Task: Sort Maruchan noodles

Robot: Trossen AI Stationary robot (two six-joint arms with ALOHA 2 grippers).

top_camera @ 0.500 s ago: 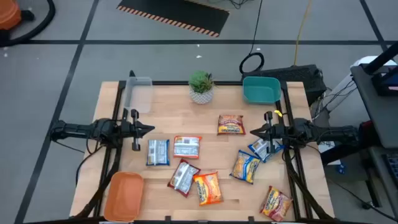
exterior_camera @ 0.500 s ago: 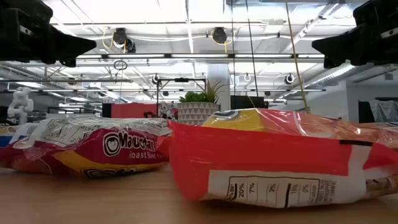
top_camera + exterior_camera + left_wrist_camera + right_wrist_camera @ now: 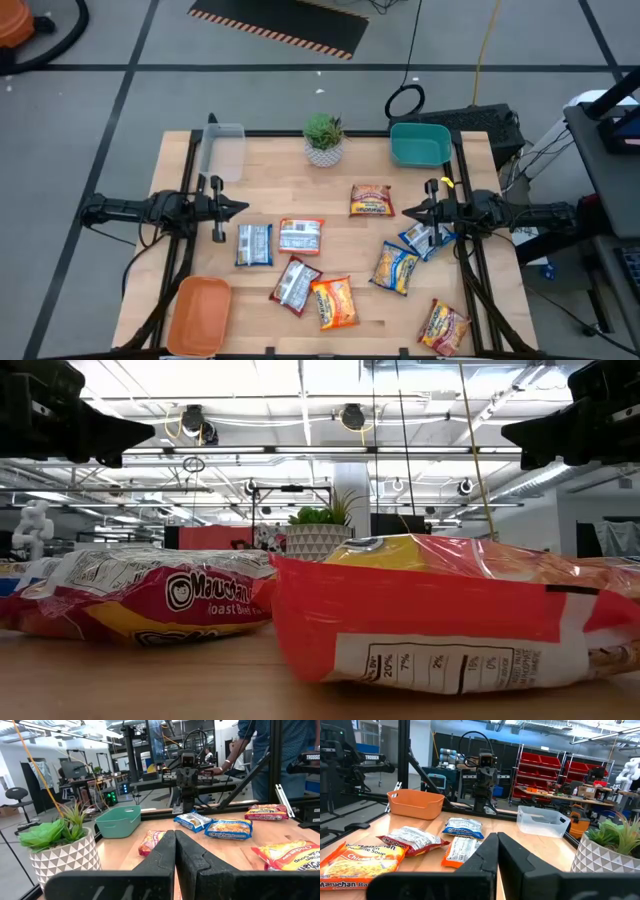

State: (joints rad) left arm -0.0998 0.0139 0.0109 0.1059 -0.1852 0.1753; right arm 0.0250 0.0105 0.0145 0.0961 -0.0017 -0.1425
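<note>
You are looking at unstarted sorting: flat plastic Maruchan noodle packets (image 3: 300, 237) are lying loose, both grippers (image 3: 240, 207) (image 3: 408, 211) pressed together, empty.

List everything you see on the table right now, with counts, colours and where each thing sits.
Maruchan noodle packets: eight, loose across the table's middle and near-right; two blue-white, two red-silver, one orange-yellow, two red-yellow, one blue-yellow.
Teal tray: one, far right corner.
Clear tray: one, far left corner.
Orange tray: one, near left corner.
Potted plant: one, green in a white patterned pot, far edge, centre.
Table: one, light wood.
Left hand: shut, empty, at the left edge.
Right hand: shut, empty, at the right edge.
</note>
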